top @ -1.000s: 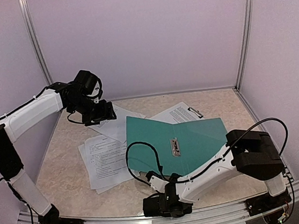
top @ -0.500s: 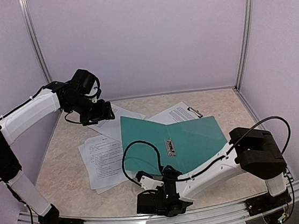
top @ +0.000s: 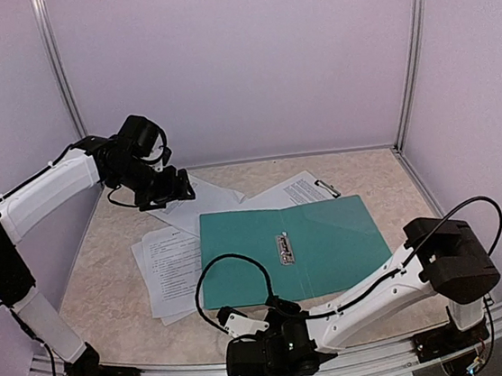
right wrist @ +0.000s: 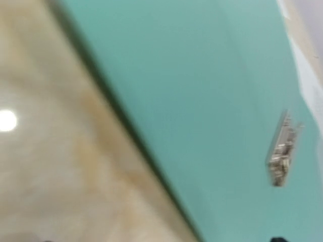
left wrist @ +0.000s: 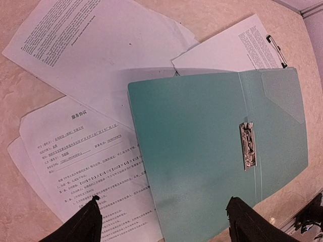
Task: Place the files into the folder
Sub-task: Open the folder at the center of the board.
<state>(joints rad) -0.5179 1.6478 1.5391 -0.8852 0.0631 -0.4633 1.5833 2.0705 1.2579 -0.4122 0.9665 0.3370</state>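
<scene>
From above and behind, all is overlooked; the folder (top: 330,242) is shared, seen downward by left wrist, closely by right

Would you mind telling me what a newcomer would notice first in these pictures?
The dark teal folder lies open and flat mid-table, a small silver clip at its spine. White printed sheets fan out from under its left and far edges. The left gripper hovers above the far-left sheets, jaws wide apart.
</scene>
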